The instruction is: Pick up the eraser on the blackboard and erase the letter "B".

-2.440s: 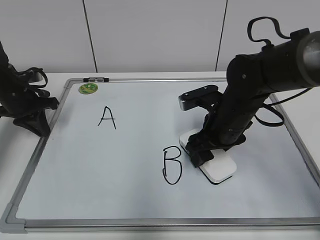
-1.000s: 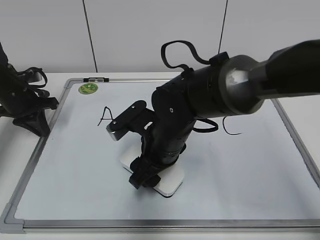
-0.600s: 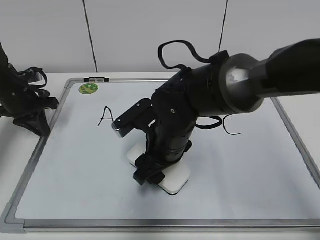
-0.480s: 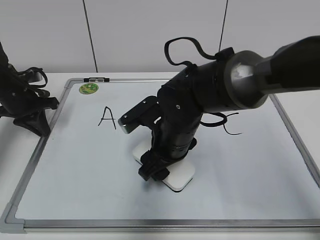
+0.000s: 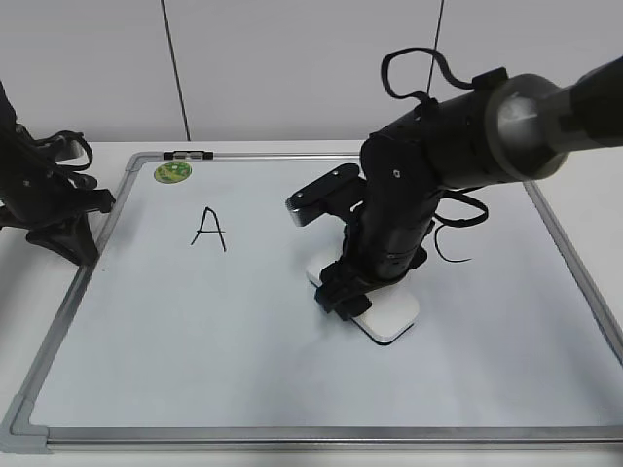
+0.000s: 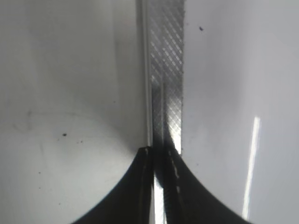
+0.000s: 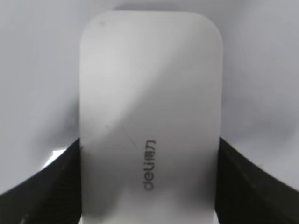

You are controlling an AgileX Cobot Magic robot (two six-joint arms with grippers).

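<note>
The blackboard (image 5: 175,321) is a white dry-erase board with a silver frame, lying flat on the table. My right gripper (image 5: 352,297) is shut on the white eraser (image 5: 389,316), which lies flat on the board near its middle. In the right wrist view the eraser (image 7: 149,107) fills the space between both fingers (image 7: 149,186), its grey print showing. No letter "B" shows on the board; the spot where it stood is blank or hidden under my arm. My left gripper (image 6: 161,156) is shut over the board's left frame rail (image 6: 166,70).
A black "A" (image 5: 208,230) stands at the board's upper left. A black "C" (image 5: 450,248) is partly hidden behind my right arm. A round green sticker (image 5: 172,171) sits at the top left corner. The left arm (image 5: 44,199) rests at the board's left edge.
My right gripper has slid the eraser leftward across the "B", then back to the right toward the middle. The "B" seen at first no longer shows. The left arm has not moved.
</note>
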